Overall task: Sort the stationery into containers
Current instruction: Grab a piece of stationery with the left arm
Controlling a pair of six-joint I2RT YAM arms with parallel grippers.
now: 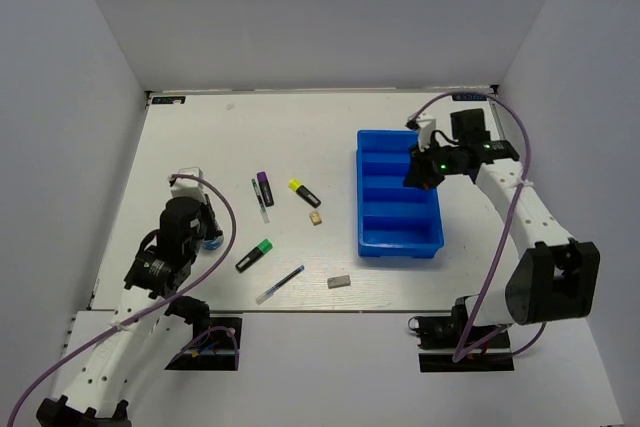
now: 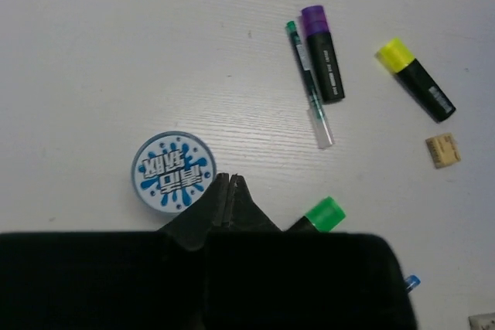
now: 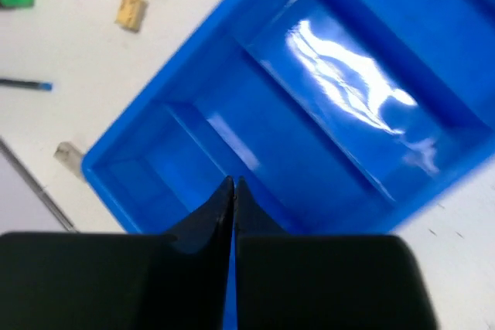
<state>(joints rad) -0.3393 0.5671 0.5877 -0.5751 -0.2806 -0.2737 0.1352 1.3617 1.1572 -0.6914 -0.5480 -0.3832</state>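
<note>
Jaws closed on nothing both sides: left gripper just beside blue-white disc, probably staging a pick; right gripper hangs over blue tray, seemingly empty, view blurry.

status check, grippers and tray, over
left gripper shut, empty, tips just beside disc. right gripper shut, empty, above tray. nothing seen in tray. nothing in the way.
</note>
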